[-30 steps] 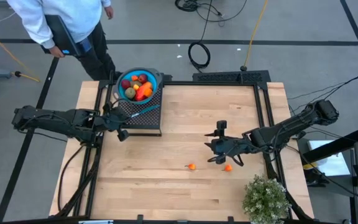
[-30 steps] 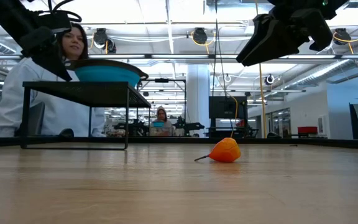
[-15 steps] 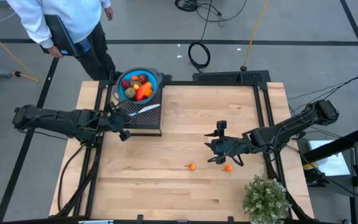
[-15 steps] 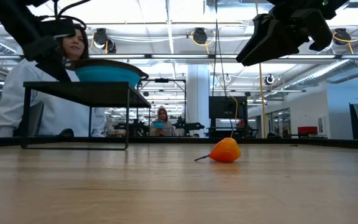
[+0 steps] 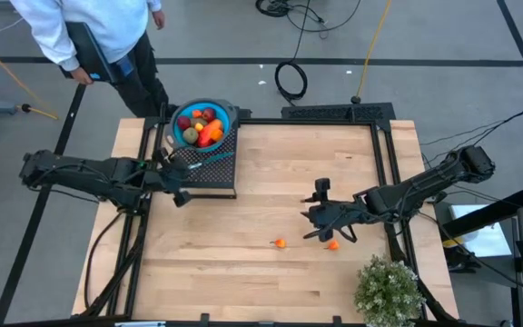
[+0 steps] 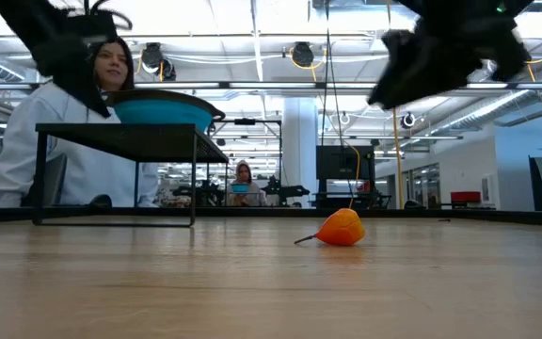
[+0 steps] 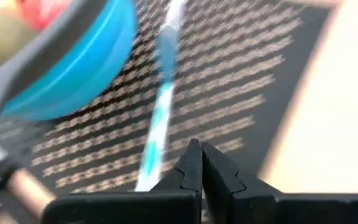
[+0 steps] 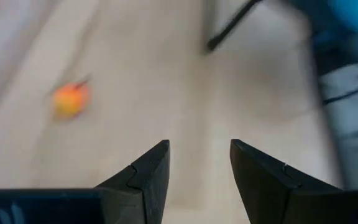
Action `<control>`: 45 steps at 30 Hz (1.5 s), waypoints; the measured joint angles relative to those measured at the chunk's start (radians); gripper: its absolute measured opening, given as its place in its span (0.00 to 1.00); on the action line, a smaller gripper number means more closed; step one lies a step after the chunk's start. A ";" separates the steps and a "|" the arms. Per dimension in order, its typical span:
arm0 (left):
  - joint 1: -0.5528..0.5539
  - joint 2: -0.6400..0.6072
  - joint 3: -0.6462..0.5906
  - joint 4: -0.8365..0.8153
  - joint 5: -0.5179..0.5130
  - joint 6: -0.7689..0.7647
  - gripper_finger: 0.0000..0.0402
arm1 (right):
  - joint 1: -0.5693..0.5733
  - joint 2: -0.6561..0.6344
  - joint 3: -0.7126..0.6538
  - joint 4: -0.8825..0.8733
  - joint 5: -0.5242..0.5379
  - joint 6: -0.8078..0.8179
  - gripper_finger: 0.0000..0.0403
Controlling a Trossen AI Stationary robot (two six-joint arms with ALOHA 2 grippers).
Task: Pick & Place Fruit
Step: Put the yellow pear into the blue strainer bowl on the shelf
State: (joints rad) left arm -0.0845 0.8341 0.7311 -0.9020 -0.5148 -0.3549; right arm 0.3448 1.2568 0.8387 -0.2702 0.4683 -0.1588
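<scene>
The fruit is split. Most pieces, red, orange and brownish-green, lie in a blue bowl (image 5: 202,125) at the far end of a black mesh stand (image 5: 209,174). Two tiny orange ones rest on the wood: one (image 5: 280,243) mid-table, one (image 5: 333,243) right of it. My right gripper (image 5: 310,224) hovers open above the table, just left of the right-hand orange fruit; the other orange piece (image 8: 71,99) shows ahead of it. My left gripper (image 7: 199,163) is shut on nothing, raised at the stand's left near corner (image 5: 177,191).
A thin silvery-blue utensil (image 7: 160,118) lies on the mesh beside the bowl (image 7: 73,68). A bushy potted plant (image 5: 388,289) stands at the near right corner. A person in a white coat (image 5: 89,36) stands beyond the far left corner. Bare wood spreads across the table's middle and near left.
The right gripper has begun to move: the low view shows it blurred and shifted slightly, fingers open as before. The fruit on the table has not moved.
</scene>
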 joint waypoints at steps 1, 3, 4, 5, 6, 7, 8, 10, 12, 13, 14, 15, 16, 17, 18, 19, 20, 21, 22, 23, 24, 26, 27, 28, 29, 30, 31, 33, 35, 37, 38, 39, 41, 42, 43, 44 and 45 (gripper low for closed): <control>-0.019 0.000 0.017 0.005 0.014 -0.019 0.01 | -0.005 0.000 0.000 -0.036 -0.053 0.016 0.40; -0.071 -0.001 0.049 0.014 0.021 -0.055 0.01 | -0.010 0.005 0.000 -0.100 -0.128 0.067 0.40; -0.105 -0.001 0.062 0.022 0.021 -0.070 0.01 | -0.010 0.008 0.000 -0.128 -0.140 0.096 0.40; -0.137 -0.001 0.074 0.037 0.021 -0.076 0.00 | -0.010 0.008 -0.001 -0.155 -0.155 0.115 0.40; -0.170 -0.001 0.084 0.052 0.018 -0.086 0.00 | -0.007 0.008 -0.001 -0.172 -0.171 0.126 0.40; -0.204 -0.001 0.092 0.071 0.014 -0.101 0.00 | -0.002 0.008 -0.001 -0.177 -0.184 0.136 0.40; -0.234 -0.001 0.095 0.093 0.011 -0.114 0.01 | 0.006 0.008 -0.001 -0.179 -0.192 0.145 0.40; -0.292 0.004 0.095 0.142 0.007 -0.125 0.00 | 0.017 0.008 -0.001 -0.206 -0.215 0.155 0.40; -0.344 0.027 0.093 0.190 -0.012 -0.149 0.00 | 0.027 0.008 -0.001 -0.238 -0.236 0.181 0.40; -0.368 0.042 0.093 0.201 -0.021 -0.162 0.00 | 0.033 0.008 -0.001 -0.254 -0.239 0.201 0.40; -0.390 0.060 0.092 0.215 -0.036 -0.176 0.01 | 0.041 0.008 -0.001 -0.274 -0.243 0.225 0.40; -0.410 0.079 0.092 0.232 -0.045 -0.181 0.00 | 0.049 0.008 -0.001 -0.294 -0.260 0.249 0.40; -0.426 0.101 0.092 0.251 -0.051 -0.184 0.00 | 0.058 0.008 -0.001 -0.310 -0.277 0.274 0.40; -0.441 0.123 0.092 0.268 -0.057 -0.190 0.00 | 0.066 0.008 -0.001 -0.323 -0.293 0.299 0.40; -0.455 0.145 0.092 0.287 -0.063 -0.196 0.00 | 0.076 0.008 -0.001 -0.328 -0.309 0.325 0.40; -0.468 0.167 0.092 0.311 -0.068 -0.198 0.01 | 0.086 0.008 -0.001 -0.333 -0.322 0.350 0.40; -0.479 0.187 0.092 0.337 -0.071 -0.196 0.01 | 0.097 0.008 -0.001 -0.341 -0.339 0.375 0.40; -0.489 0.205 0.092 0.364 -0.072 -0.185 0.00 | 0.108 0.008 -0.001 -0.350 -0.352 0.399 0.40; -0.499 0.223 0.092 0.392 -0.074 -0.174 0.00 | 0.119 0.008 -0.001 -0.358 -0.367 0.423 0.40; -0.506 0.239 0.092 0.422 -0.074 -0.166 0.00 | 0.132 0.008 -0.001 -0.364 -0.378 0.445 0.40; -0.514 0.252 0.092 0.452 -0.074 -0.155 0.00 | 0.142 0.008 -0.001 -0.372 -0.392 0.467 0.40; -0.528 0.272 0.092 0.508 -0.074 -0.137 0.01 | 0.163 0.008 -0.001 -0.388 -0.408 0.513 0.40; -0.535 0.279 0.092 0.528 -0.073 -0.129 0.01 | 0.171 0.008 -0.001 -0.398 -0.421 0.534 0.40; -0.541 0.285 0.092 0.542 -0.074 -0.124 0.01 | 0.180 0.008 -0.001 -0.404 -0.423 0.554 0.40; -0.545 0.292 0.092 0.555 -0.073 -0.124 0.01 | 0.188 0.008 -0.001 -0.411 -0.425 0.569 0.40; -0.548 0.296 0.092 0.567 -0.073 -0.122 0.00 | 0.196 0.008 -0.001 -0.416 -0.427 0.581 0.40; -0.552 0.300 0.092 0.576 -0.074 -0.122 0.00 | 0.202 0.008 -0.001 -0.417 -0.427 0.590 0.40; -0.559 0.310 0.091 0.589 -0.085 -0.120 0.01 | 0.212 0.008 -0.001 -0.422 -0.426 0.604 0.40; -0.568 0.318 0.091 0.604 -0.090 -0.106 0.02 | 0.216 0.008 -0.001 -0.431 -0.420 0.617 0.40; -0.577 0.327 0.091 0.621 -0.090 -0.077 0.01 | 0.216 0.008 -0.011 -0.421 -0.416 0.619 0.40; -0.582 0.328 0.091 0.625 -0.090 -0.068 0.01 | 0.216 0.008 -0.020 -0.413 -0.417 0.618 0.40; -0.588 0.328 0.091 0.625 -0.090 -0.065 0.01 | 0.216 0.008 -0.030 -0.407 -0.417 0.618 0.40; -0.595 0.328 0.091 0.625 -0.099 -0.066 0.00 | 0.212 0.008 -0.049 -0.393 -0.418 0.617 0.40; -0.600 0.328 0.091 0.624 -0.111 -0.066 0.01 | 0.208 0.008 -0.057 -0.386 -0.419 0.617 0.40; -0.604 0.328 0.091 0.624 -0.121 -0.065 0.02 | 0.204 0.008 -0.062 -0.384 -0.419 0.619 0.41; -0.607 0.328 0.091 0.624 -0.133 -0.061 0.02 | 0.199 0.008 -0.069 -0.384 -0.418 0.622 0.42; -0.610 0.328 0.091 0.624 -0.144 -0.055 0.03 | 0.195 0.008 -0.074 -0.385 -0.418 0.625 0.43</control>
State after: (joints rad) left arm -0.6947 1.1616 0.8217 -0.2783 -0.6585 -0.4094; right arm 0.5402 1.2652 0.7644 -0.6552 0.0502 0.4665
